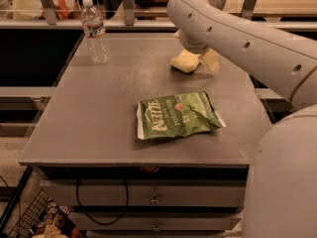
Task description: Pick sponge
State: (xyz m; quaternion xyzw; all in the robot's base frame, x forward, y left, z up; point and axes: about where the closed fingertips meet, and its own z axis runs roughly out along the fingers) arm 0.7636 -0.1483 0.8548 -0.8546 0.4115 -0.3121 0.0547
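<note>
The sponge (pixel 183 62) is a small pale yellow block lying on the grey table (pixel 99 113) at its far right. My gripper (pixel 204 63) is down at the table, right against the sponge's right side, under my big white arm (pixel 237 38). The arm hides the top of the gripper and the far edge of the sponge. I cannot tell whether the gripper has hold of the sponge.
A green chip bag (pixel 176 115) lies flat in the middle of the table. A clear water bottle (pixel 95 31) stands upright at the far left. A railing runs behind the table. Drawers sit under the front edge, and my white base (pixel 282 182) fills the lower right.
</note>
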